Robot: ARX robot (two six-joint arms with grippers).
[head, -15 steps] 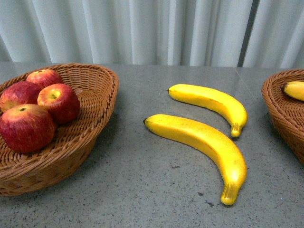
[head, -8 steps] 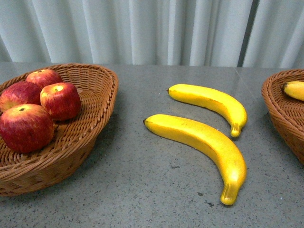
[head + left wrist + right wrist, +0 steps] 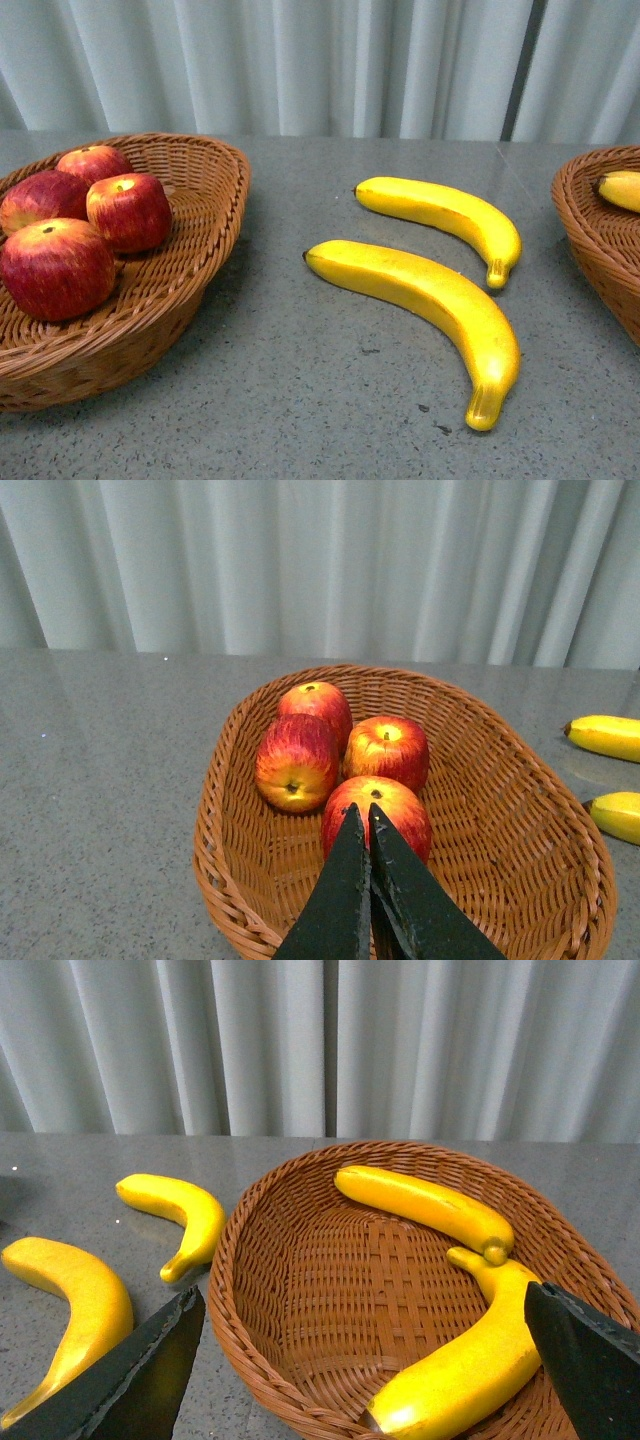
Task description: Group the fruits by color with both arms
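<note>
Several red apples (image 3: pixel 58 268) lie in the wicker basket (image 3: pixel 215 200) at the left. Two yellow bananas (image 3: pixel 440 212) (image 3: pixel 430 295) lie side by side on the grey table between the baskets. In the left wrist view my left gripper (image 3: pixel 360 810) is shut and empty, above the nearest apple (image 3: pixel 400 805) in that basket (image 3: pixel 500 810). My right gripper (image 3: pixel 362 1295) stands wide open over the right basket (image 3: pixel 290 1290), which holds two bananas (image 3: pixel 425 1205) (image 3: pixel 470 1370). Neither arm shows in the front view.
The right basket (image 3: pixel 590 230) is cut off by the front view's right edge, with one banana (image 3: pixel 622 190) showing in it. A pale curtain (image 3: pixel 320 60) closes the back of the table. The loose bananas (image 3: pixel 180 1215) (image 3: pixel 75 1295) lie just outside the right basket's rim.
One apple in the left basket has rolled slightly toward the back right and settled. The bananas have not moved.
</note>
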